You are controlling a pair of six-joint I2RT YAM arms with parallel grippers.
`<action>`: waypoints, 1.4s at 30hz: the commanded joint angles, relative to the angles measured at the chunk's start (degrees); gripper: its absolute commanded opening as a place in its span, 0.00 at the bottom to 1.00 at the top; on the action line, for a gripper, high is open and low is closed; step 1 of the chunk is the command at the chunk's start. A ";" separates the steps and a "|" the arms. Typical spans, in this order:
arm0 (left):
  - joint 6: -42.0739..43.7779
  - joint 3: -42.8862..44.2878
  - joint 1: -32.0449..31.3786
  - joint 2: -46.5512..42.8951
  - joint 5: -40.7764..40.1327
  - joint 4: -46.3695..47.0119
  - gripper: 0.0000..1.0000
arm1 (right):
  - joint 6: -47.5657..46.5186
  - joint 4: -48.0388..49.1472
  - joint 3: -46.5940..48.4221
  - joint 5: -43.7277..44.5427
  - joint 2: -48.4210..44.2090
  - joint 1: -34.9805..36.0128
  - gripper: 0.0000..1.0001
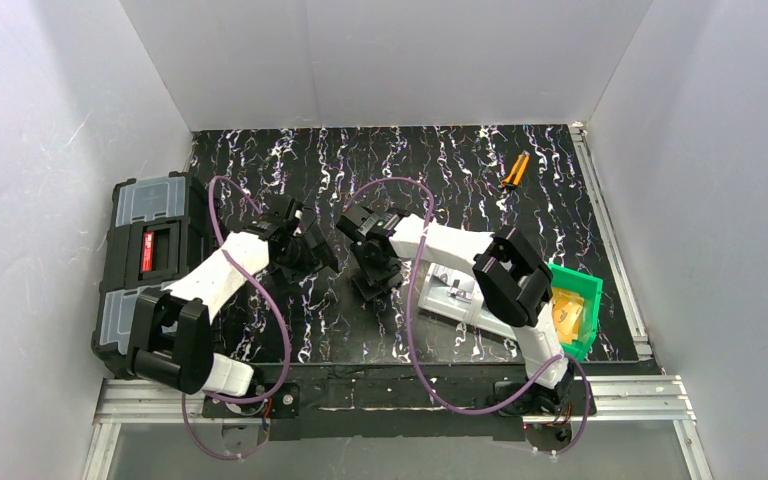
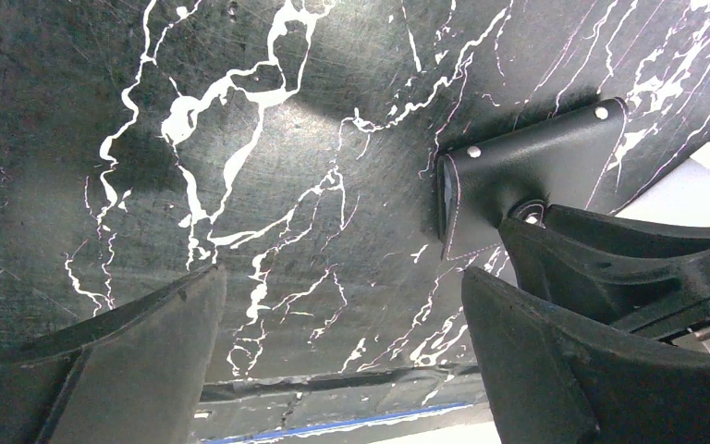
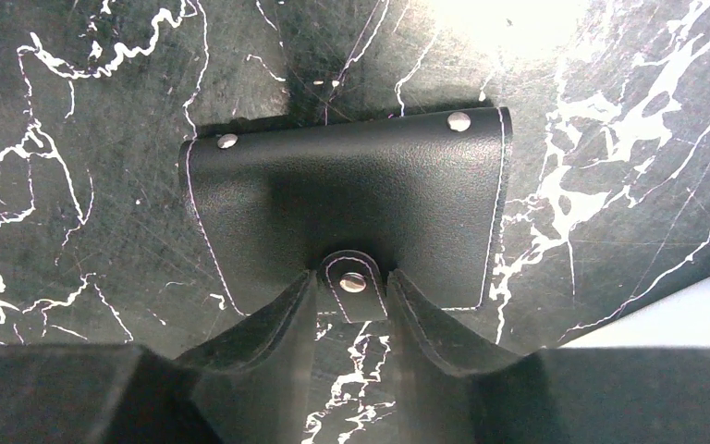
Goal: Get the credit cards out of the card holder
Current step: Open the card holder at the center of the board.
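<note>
- The counter [image 3: 83,139] is a scuffed black slab veined with white, like marble.
- The small black card holder [image 3: 351,194] lies flat on it near the middle, folded, outside face up. It has pebbled leather, pale stitching along its edges and rounded corners. Two metal studs sit at its far corners, and a short rounded tab with a third stud sits at its near edge.
- The right gripper [image 3: 351,282] has matte black fingers that taper to narrow tips. They stand partway closed on either side of that tab, close against it. Whether they pinch it cannot be told.
- The left gripper [image 2: 342,277] hangs just left of the holder over bare counter. Its fingers are spread wide, with nothing between them and nothing touched.
- A black plastic toolbox [image 1: 145,255] with clear lid pockets sits at the far left, a green plastic bin [image 1: 585,290] at the near right, and a small orange-handled tool [image 1: 515,170] at the far right.
</note>
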 commanded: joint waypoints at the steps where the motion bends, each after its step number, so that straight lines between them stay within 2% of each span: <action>1: -0.48 -1.05 0.22 0.47 0.55 -0.03 1.00 | 0.60 0.45 -0.20 0.75 1.99 0.28 0.37; 5: -0.56 -1.04 0.25 1.10 0.79 0.43 0.94 | 0.61 1.92 -1.46 -0.34 1.89 0.28 0.16; 9: -0.15 -0.98 -0.40 1.91 1.02 0.80 0.89 | -0.48 6.37 -5.59 -2.58 -1.08 0.20 0.01; 18: 0.83 0.62 -3.31 2.96 0.95 0.73 0.81 | -6.82 24.44 -17.83 -17.25 -10.22 0.11 0.01; 27: -2.38 1.74 -6.28 5.97 4.82 2.44 0.54 | -8.82 32.25 -21.91 -21.95 -12.18 -0.07 0.01; 34: -7.20 0.13 -6.90 9.12 7.98 7.06 0.39 | -6.86 35.16 -24.44 -22.73 -12.44 -1.39 0.01; 38: -9.03 -0.70 -6.92 11.45 6.53 7.78 0.30 | -6.53 35.86 -25.33 -23.62 -12.63 -1.65 0.01; 42: -11.63 -1.61 -6.92 13.64 3.49 7.32 0.13 | -6.13 36.59 -26.42 -23.99 -13.54 -1.65 0.01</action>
